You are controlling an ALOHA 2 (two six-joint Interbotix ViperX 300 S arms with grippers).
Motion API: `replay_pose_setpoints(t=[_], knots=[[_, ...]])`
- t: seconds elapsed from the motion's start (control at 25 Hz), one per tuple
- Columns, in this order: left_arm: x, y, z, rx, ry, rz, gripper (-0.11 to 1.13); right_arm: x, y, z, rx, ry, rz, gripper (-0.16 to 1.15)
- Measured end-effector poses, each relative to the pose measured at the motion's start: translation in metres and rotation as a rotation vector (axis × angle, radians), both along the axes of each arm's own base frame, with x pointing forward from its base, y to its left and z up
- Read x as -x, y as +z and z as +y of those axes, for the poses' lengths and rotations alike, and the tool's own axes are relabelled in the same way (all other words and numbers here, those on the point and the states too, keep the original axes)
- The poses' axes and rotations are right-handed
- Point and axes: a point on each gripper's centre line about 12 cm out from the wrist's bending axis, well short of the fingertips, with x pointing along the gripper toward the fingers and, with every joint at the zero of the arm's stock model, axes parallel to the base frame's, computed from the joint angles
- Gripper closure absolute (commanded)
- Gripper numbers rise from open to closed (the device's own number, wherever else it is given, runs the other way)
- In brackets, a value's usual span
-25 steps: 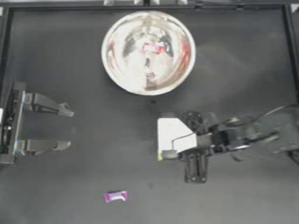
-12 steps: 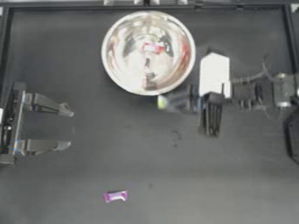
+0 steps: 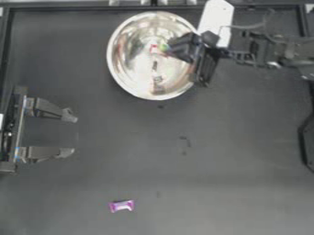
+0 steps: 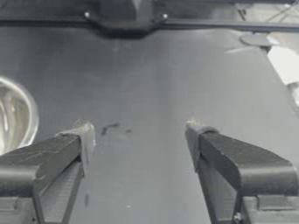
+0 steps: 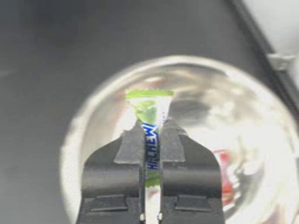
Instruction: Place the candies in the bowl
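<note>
**Green candy held over the bowl, ready to drop**

The dark worktop (image 3: 233,151) carries a large shiny metal bowl (image 3: 131,82) at its far side, a little left of centre. Reddish shapes inside look like candies already delivered, though reflections make a count unsure.

The right gripper (image 3: 175,47) reaches in from the right and hangs above the bowl's right half, seemingly so that a release drops its load inside the rim. The left gripper (image 4: 137,131) is parked at the left edge, fingers apart and holding nothing.

In the right wrist view the right fingers (image 5: 178,153) are together, clamped on a yellow-green candy (image 5: 149,111) with blue lettering. Its long axis runs along the fingers, and its free twisted end sticks out past the fingertips toward the bowl's inside; the pinch sits on the lower half of the wrapper.

A purple-pink candy packet (image 3: 121,206) lies alone at the near side, left of centre, well apart from the bowl, its long axis roughly left to right. It looks to be the remaining pick.
</note>
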Motion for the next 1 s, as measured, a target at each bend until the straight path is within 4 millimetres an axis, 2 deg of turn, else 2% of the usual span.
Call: replay_pose_setpoints(t=[0.24, 0.36, 0.44, 0.6, 0.68, 0.84, 1.0], knots=[[0.0, 0.001, 0.0, 0.001, 0.0, -0.002, 0.07, -0.014, -0.031, -0.027, -0.007, -0.025, 0.066, 0.76], [0.0, 0.0, 0.001, 0.001, 0.003, 0.0, 0.07, -0.02, -0.045, -0.037, -0.011, -0.032, 0.097, 0.67], [0.0, 0.001, 0.001, 0.001, 0.005, -0.002, 0.07, -0.023, -0.05, -0.04, -0.01, -0.03, 0.107, 0.53], [0.0, 0.0, 0.001, 0.003, 0.005, 0.0, 0.07, -0.028, -0.059, -0.043, -0.001, -0.018, 0.132, 0.08], [0.0, 0.0, 0.001, 0.003, 0.005, 0.0, 0.07, -0.028, -0.061, -0.044, -0.002, -0.019, 0.136, -0.1], [0.0, 0.0, 0.002, 0.003, 0.009, 0.0, 0.07, -0.026, -0.062, -0.047, -0.005, -0.028, 0.136, 0.0], [0.0, 0.0, 0.002, 0.003, 0.009, 0.0, 0.07, -0.027, -0.061, -0.045, -0.009, -0.029, 0.13, 0.0]])
